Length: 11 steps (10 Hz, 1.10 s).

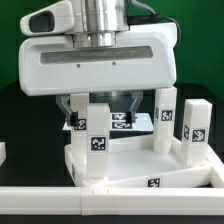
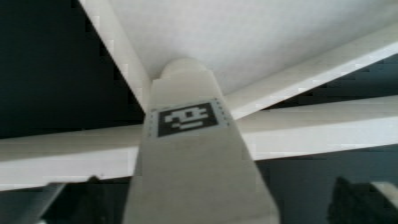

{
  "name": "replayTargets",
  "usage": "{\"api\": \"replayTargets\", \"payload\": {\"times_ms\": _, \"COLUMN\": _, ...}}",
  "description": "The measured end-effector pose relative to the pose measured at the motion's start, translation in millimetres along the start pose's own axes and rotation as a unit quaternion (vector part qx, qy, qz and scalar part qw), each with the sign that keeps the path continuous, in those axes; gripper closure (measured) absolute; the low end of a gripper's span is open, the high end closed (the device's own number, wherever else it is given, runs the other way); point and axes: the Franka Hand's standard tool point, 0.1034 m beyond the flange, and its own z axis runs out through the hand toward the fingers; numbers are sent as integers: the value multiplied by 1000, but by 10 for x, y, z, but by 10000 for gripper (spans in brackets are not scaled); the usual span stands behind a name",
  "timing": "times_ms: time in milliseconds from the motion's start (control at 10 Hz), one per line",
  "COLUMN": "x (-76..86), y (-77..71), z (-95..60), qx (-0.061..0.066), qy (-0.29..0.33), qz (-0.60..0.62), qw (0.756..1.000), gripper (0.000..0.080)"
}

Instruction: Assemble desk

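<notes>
the slab [image 1: 125,170] lies flat on the dark table [image 1: 30,140], near the front, just behind the long white rail [image 1: 100,205] that runs along the table's front edge. a small tag shows on the slab's front edge toward the exterior view's right.

four legs stand upright. the front leg [image 1: 97,135] rises at the slab's corner on the exterior view's left, its tag facing the camera. whether it sits in the socket or only stands on it, i cannot tell. the back leg [image 1: 78,115] stands just behind it, a little further to the exterior view's left, partly hidden. the other two are on the exterior view's right: the inner leg [image 1: 165,120] at the slab's far edge, and the outer leg [image 1: 194,125] just beside it, at the slab's corner. the marker board [image 1: 121,122] lies flat on the table behind the slab, between the left pair and the right pair.

the pincer [image 1: 108,112] hangs straight down over the slab's left part, its broad white body filling the top of the exterior view. in the wrist view the front leg [image 2: 192,150] points up toward the camera, its tag plain, between the two dark fingers [image 2: 63,195]. each finger shows a gap to the leg's sides, so the pincer is open and holds nothing. white bands cross behind the leg in the wrist view; which parts they are i cannot tell.
</notes>
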Motion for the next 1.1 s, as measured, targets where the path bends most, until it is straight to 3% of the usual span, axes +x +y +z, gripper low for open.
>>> {"api": "replayTargets", "payload": {"times_ms": 100, "x": -1, "y": -1, "z": 2, "qx": 0, "qy": 0, "qz": 24, "qw": 1000, "gripper": 299}}
{"api": "replayTargets", "payload": {"times_ms": 200, "x": -1, "y": -1, "z": 3, "qx": 0, "qy": 0, "qz": 73, "qw": 997, "gripper": 476}}
{"api": "replayTargets", "payload": {"times_ms": 400, "x": 11, "y": 23, "z": 12, "qx": -4, "qy": 1, "qz": 207, "qw": 978, "gripper": 510}}
{"api": "replayTargets", "payload": {"times_ms": 500, "x": 2, "y": -10, "z": 22, "qx": -7, "qy": 1, "qz": 337, "qw": 941, "gripper": 510}}
{"api": "replayTargets", "payload": {"times_ms": 700, "x": -3, "y": -13, "z": 31, "qx": 10, "qy": -3, "qz": 522, "qw": 853, "gripper": 510}}
{"api": "replayTargets", "payload": {"times_ms": 1000, "x": -16, "y": -18, "z": 33, "qx": 9, "qy": -6, "qz": 580, "qw": 814, "gripper": 509}}
{"api": "replayTargets", "payload": {"times_ms": 1100, "x": -17, "y": -18, "z": 33, "qx": 9, "qy": -6, "qz": 583, "qw": 812, "gripper": 509}}
